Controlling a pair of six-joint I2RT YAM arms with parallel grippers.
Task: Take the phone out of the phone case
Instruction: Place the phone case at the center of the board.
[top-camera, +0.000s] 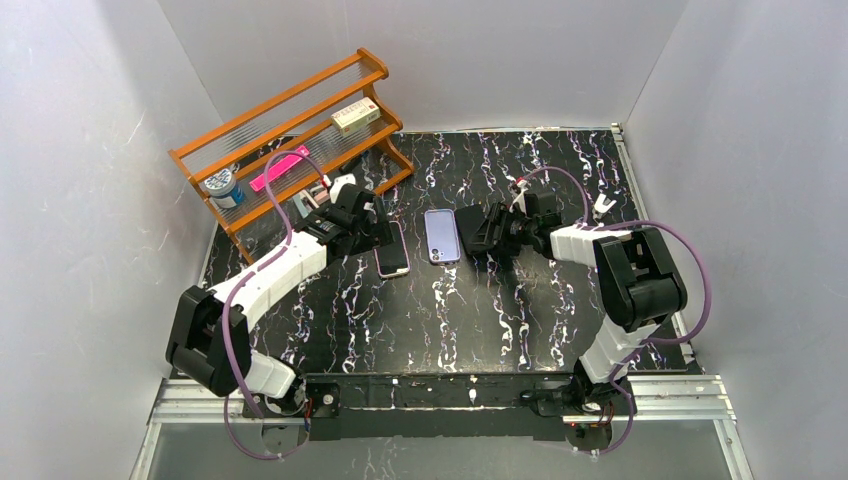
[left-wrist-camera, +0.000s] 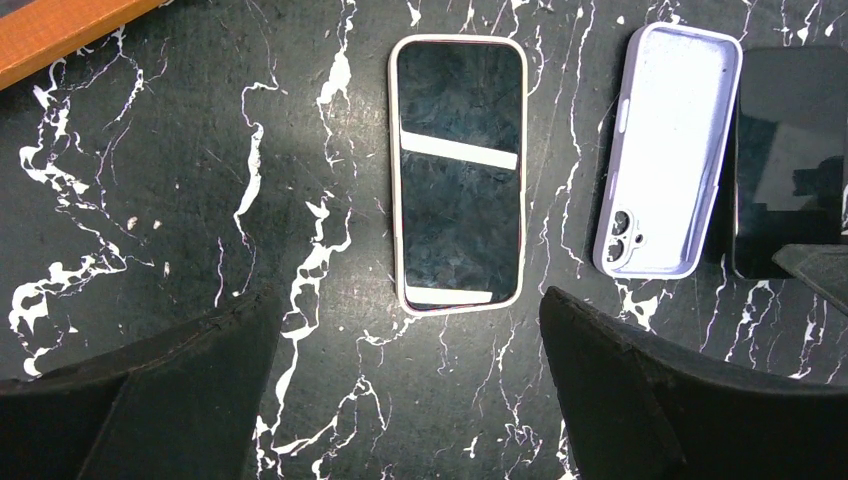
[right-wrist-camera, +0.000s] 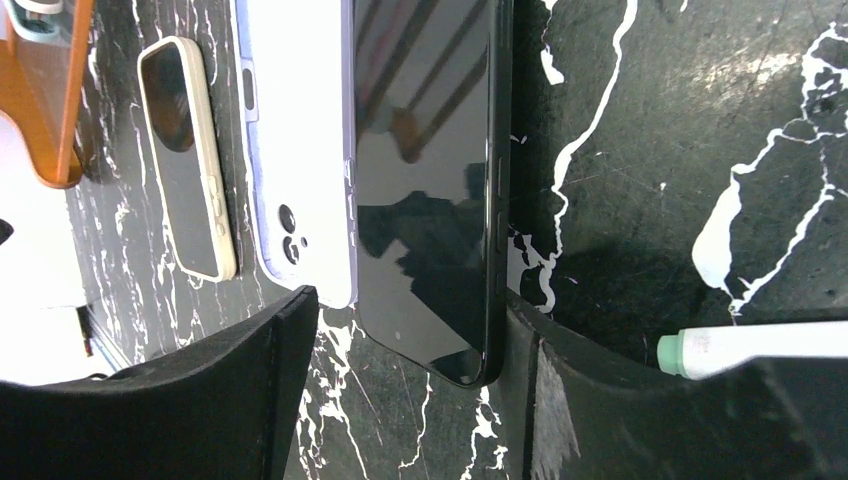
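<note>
Table (top-camera: 450, 320): near half bare, open passage from arm bases to phones.
Rear left corner: wooden rack (top-camera: 290, 140), bars approach.
Centre row: cased phone (top-camera: 392, 248), lilac case (top-camera: 441, 235), black phone (right-wrist-camera: 425, 180). Narrow bare strip between first two; last two edge to edge.
Right gripper (top-camera: 487, 238): straddles black phone's end, blocks that side.
White walls (top-camera: 90, 180): enclose three sides.

High overhead view from behind; two wrist views close above the table (left-wrist-camera: 150, 200), lilac case (left-wrist-camera: 665, 150) in both.
</note>
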